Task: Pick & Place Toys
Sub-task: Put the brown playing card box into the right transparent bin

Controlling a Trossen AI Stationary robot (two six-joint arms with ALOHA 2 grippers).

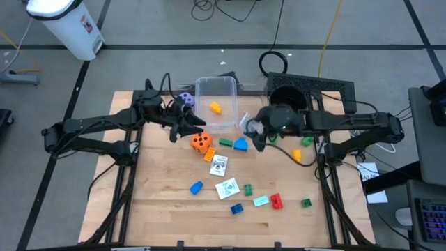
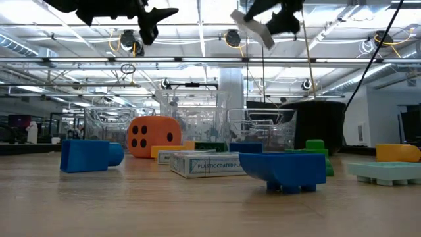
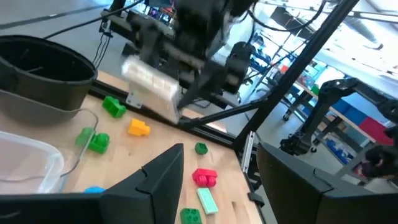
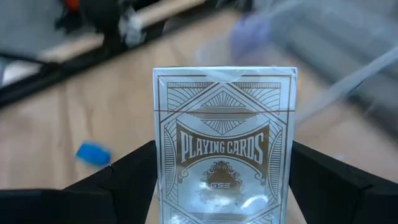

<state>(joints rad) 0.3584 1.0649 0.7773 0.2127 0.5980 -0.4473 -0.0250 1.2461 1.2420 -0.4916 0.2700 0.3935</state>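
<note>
The right gripper [image 4: 221, 186] holds a white pack of playing cards [image 4: 222, 149] between its two fingers, which stand wide apart on the two sides of the pack. In the high view this gripper is in the air near the right wall of the clear tub [image 1: 217, 104], and the pack shows as a small white thing at its tip. The low view shows the same pack tilted, high above the desk [image 1: 160, 209].

The left gripper [image 1: 188, 127] is also raised, just at the left side of the tub and above the orange die [image 1: 201, 143]. Its fingers are partly open and nothing is between them.

Inside the tub lies one yellow block [image 1: 215, 107]. A purple die [image 1: 185, 99] is behind the left arm, beside the tub. On the desk in front of the tub are a green block [image 1: 226, 142] and a blue block [image 1: 240, 145], and nearer the front two more white card packs [image 1: 219, 165], another blue block [image 1: 196, 187], a red block [image 1: 277, 201] and a teal flat block [image 1: 260, 201]. One yellow block lies at the right, close to the right arm. The black pot [image 1: 289, 97] stands at the right of the tub.
</note>
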